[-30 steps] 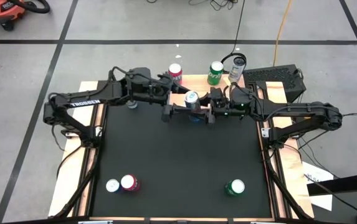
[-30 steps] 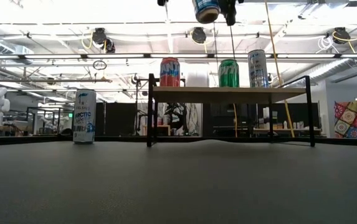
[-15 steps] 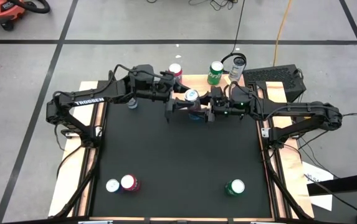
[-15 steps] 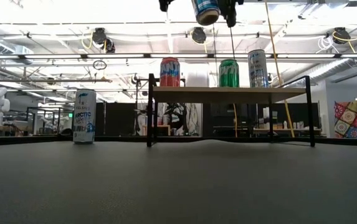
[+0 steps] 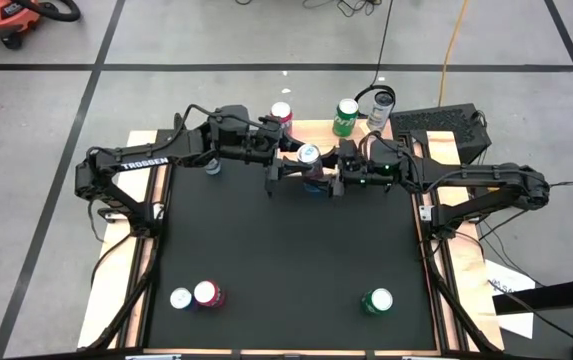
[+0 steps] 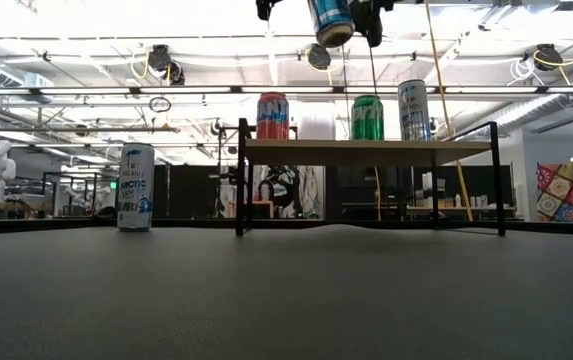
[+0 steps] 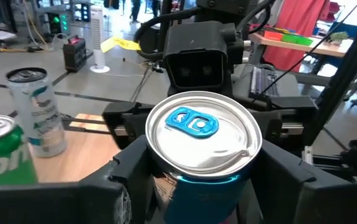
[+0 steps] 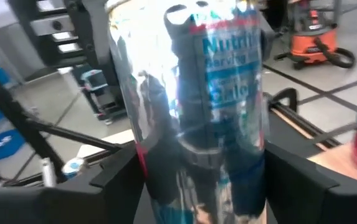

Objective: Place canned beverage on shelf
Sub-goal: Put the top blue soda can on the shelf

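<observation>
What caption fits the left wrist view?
Both grippers' fingers flank a blue-tabbed can in a mid-air handover.

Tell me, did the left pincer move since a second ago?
Yes. In the high view the left pincer slid up toward the red can on the shelf, closing around the blue can.

Two matte black jointed arms, black cables looped along links. White "TROSSEN" lettering on left arm (image 5: 136, 160). Small green indicator lights glow near right arm's wrist (image 5: 366, 178).
</observation>
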